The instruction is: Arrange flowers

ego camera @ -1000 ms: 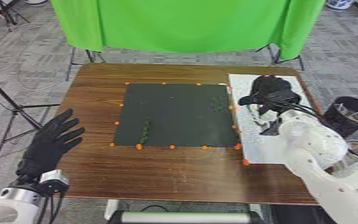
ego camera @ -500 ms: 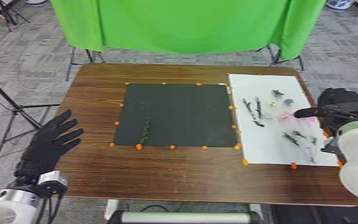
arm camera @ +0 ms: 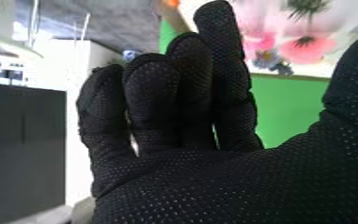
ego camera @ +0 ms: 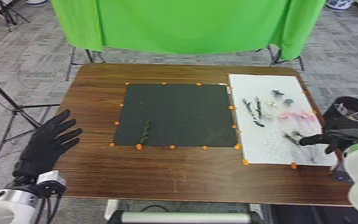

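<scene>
flowers [arm camera: 307, 49]: arrangement judged barely begun, most pieces loose on one white sheet [ego camera: 269, 152], right side of one table [ego camera: 158, 175]. nearest, one left hand [ego camera: 42, 147], fingers apart and straight, gripping nothing, at the table's left edge. one right hand [ego camera: 342, 136], fingers partly curled, thumb apart, gripping nothing, by the sheet's outer edge. on one dark mat [ego camera: 175, 115], one green stem [ego camera: 145, 132], the sole piece laid out; the others are left to place. near part of sheet, at least two sprigs [ego camera: 289, 137] beside the right hand. farther, at least two pink blooms [ego camera: 307, 116], exact count unclear; two long dark stems [ego camera: 258, 106]; at least one pale bloom [ego camera: 271, 104]; two small dark blooms [ego camera: 278, 93]. around mat and sheet, more than ten orange markers [ego camera: 140, 146]. farthest, one green cloth [ego camera: 184, 27].
</scene>
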Tool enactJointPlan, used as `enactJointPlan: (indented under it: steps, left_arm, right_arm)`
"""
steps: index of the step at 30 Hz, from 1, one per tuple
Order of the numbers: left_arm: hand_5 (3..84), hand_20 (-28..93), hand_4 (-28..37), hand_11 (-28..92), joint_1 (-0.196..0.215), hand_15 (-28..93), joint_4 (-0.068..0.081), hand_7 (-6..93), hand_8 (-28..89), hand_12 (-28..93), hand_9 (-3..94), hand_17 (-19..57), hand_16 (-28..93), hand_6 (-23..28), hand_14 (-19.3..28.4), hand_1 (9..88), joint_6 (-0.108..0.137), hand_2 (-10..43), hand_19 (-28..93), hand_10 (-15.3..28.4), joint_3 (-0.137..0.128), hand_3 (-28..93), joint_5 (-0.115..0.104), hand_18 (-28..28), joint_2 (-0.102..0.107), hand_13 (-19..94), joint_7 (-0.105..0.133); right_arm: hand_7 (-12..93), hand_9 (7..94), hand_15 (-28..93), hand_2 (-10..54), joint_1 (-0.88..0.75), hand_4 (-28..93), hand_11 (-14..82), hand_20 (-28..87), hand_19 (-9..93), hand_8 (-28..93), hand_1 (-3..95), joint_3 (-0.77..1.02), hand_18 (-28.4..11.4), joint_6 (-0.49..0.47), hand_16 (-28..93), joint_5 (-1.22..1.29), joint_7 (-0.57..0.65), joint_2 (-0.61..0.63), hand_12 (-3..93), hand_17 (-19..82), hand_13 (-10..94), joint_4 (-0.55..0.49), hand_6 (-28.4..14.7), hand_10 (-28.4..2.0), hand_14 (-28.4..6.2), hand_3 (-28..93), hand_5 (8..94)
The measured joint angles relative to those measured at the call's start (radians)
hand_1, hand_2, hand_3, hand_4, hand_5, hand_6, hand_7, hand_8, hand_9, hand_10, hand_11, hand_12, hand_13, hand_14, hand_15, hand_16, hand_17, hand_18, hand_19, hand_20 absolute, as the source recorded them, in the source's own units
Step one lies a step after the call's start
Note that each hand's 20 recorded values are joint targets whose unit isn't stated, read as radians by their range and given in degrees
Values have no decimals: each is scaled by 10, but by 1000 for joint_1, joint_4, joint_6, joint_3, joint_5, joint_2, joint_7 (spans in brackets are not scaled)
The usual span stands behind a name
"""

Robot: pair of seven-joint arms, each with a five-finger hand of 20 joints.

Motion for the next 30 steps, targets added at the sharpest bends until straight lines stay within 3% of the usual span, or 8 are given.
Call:
enactJointPlan:
  steps: [12,14,17,21,30]
  left_arm:
    - [265,85,-243,193,4,301,-3,207,-108,160,240,-96,2,26,163,256,6,-44,428,118,-1,692,-1,230,-5,210,1]
    - [265,85,-243,193,4,301,-3,207,-108,160,240,-96,2,26,164,256,6,-42,428,118,-1,692,-1,230,-5,210,1]
    - [265,85,-244,192,4,301,-3,207,-109,159,240,-96,2,26,163,257,6,-42,429,117,-1,691,-1,230,-7,209,0]
    - [265,85,-242,193,3,302,-3,208,-109,160,240,-96,2,26,164,257,6,-41,428,117,0,690,-1,230,-9,209,0]
    - [265,85,-242,193,2,300,-3,208,-109,160,239,-97,2,26,163,258,6,-39,429,117,0,689,0,230,-11,209,-3]
  right_arm:
    - [407,667,828,-95,31,-274,639,458,880,-121,269,-62,-223,19,351,-18,-1,-6,440,312,624,48,-7,-130,-123,830,673]
    - [431,677,835,-95,36,-280,651,454,893,27,297,-78,-223,34,356,-26,-1,-6,449,318,633,58,-6,-124,-120,820,673]
    - [456,697,846,-95,42,-278,666,454,906,115,348,-96,-223,56,357,-29,0,-6,458,331,653,68,-4,-115,-116,798,694]
    - [476,747,854,-95,46,-277,676,447,923,147,412,-109,-226,85,365,-18,-1,-6,473,349,691,78,4,-109,-110,805,739]
    - [515,769,869,-95,31,-244,694,464,932,188,413,-100,-230,158,381,42,-28,-6,492,356,706,84,5,-105,-112,841,742]
